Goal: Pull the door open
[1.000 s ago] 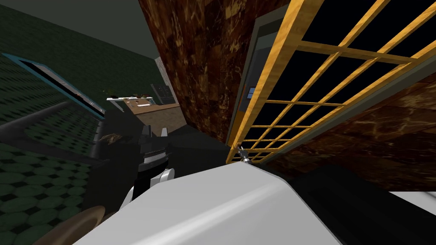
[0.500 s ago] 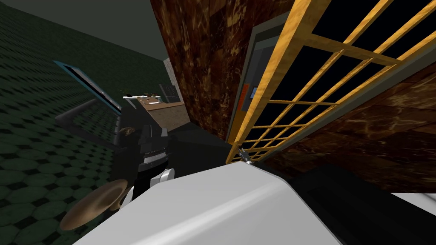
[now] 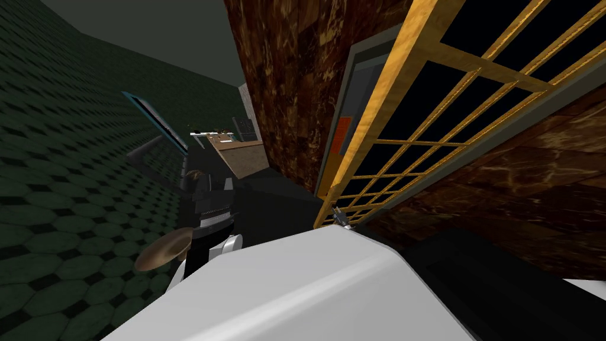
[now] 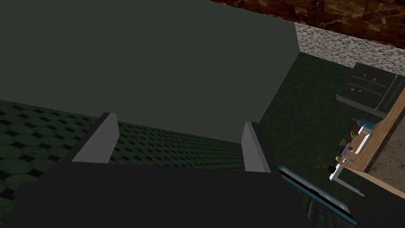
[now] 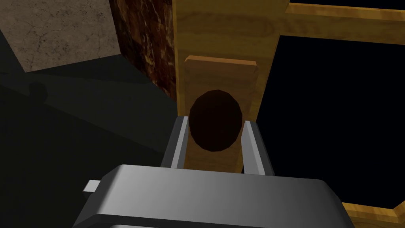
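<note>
Door (image 3: pixel 389 89), upper part cut off, dark knob (image 5: pixel 215 114) pinched in right gripper (image 5: pixel 215 122)

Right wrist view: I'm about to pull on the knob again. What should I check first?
1. Right gripper shut on the dark knob: ok.
2. Both fingers press the knob's sides, with the knob centred between them: ok.
3. The yellow door stands off its grey frame on the knob side, already ajar in the head view: ok.
4. Left gripper open, holding nothing and pointing away from the door: ok.
5. Room behind the base for the door to swing further: cannot tell.
</note>
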Controlling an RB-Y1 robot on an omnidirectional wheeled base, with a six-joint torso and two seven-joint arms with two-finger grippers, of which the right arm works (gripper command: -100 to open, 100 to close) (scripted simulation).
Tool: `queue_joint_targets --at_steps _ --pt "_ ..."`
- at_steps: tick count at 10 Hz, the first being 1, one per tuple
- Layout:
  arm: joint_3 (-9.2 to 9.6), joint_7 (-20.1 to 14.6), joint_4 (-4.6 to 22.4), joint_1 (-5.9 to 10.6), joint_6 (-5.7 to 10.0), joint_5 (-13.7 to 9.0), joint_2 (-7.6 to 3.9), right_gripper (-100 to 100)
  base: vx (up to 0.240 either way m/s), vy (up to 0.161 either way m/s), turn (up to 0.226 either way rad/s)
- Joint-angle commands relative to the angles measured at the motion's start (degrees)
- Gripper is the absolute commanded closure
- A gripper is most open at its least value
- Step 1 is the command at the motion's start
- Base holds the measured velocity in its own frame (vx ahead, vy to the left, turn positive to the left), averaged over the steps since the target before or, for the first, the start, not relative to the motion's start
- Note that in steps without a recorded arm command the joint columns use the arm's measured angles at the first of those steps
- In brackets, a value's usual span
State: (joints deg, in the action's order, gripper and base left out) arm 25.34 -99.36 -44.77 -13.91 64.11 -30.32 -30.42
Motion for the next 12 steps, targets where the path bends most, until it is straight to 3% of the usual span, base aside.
queue_joint_targets --at_steps 1,4,5,7,8,12 --pt "0.65 -1.0 1.35 0.01 1.46 0.43 -0.29 100 -0.23 -0.054 0.162" --pt "1.38 -2.08 2.22 -0.16 2.92 0.93 -0.94 100 -0.215 -0.038 0.117" --pt "0.73 -1.72 2.0 -0.83 2.88 0.29 -0.78 -100 -0.194 0.031 -0.113" --pt "0.24 -1.66 2.07 -1.5 3.26 -0.25 -0.75 -100 -0.153 0.111 -0.151" --pt "0.5 -1.85 2.8 -0.89 3.35 0.01 -0.62 -100 -0.075 0.056 -0.031" --pt "-0.81 -0.87 3.15 1.32 1.19 -0.53 0.6 -100 0.226 -0.005 0.06"
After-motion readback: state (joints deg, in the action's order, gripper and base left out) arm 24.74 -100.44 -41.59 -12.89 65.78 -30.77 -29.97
